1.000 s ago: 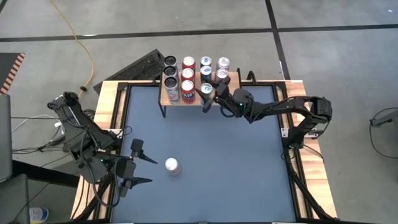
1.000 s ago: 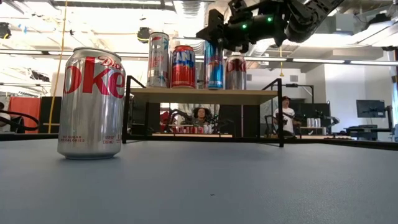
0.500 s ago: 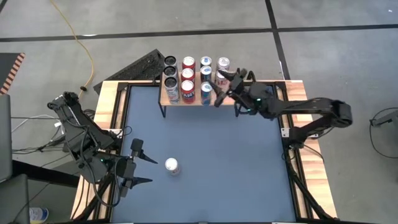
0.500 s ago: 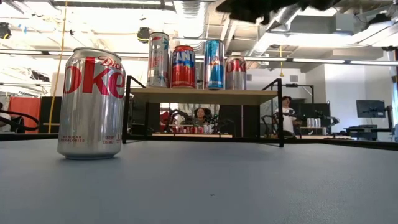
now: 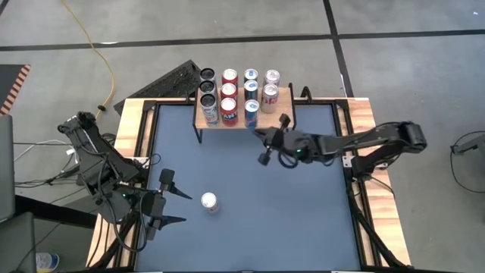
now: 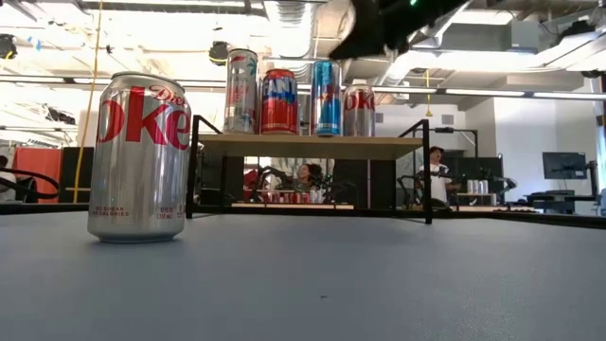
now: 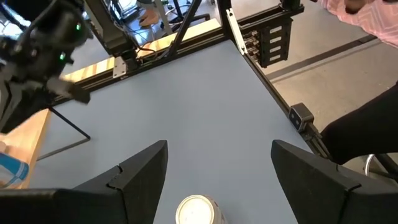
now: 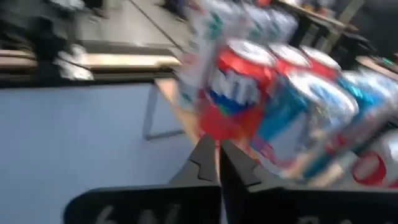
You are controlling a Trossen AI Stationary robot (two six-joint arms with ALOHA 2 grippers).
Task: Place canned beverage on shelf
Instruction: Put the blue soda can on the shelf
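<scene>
At the lower left of the high view, the left gripper (image 5: 168, 203) waits with its fingers spread apart, and just to its right 1 silver can (image 5: 209, 202) stands upright on the blue table (image 5: 303, 220), alone and touching nothing. The left wrist view shows its round top (image 7: 195, 210) sitting between the 2 open fingers (image 7: 144, 174).

I judge this can rigid along its wall yet thin-skinned, so a hard squeeze could dent it. If full it will be fairly heavy for its size; the smooth metal may slip. The best hold looks like the middle of the side wall, fingers on opposite sides, kept upright.

Toward the middle right of the high view, the right gripper (image 5: 265, 146) hangs over bare table with its fingers pressed together, holding nothing.

At the upper middle, the shelf (image 5: 282, 96) carries 4 columns of cans (image 5: 229, 104). Its near right corner looks bare, a likely slot.
</scene>
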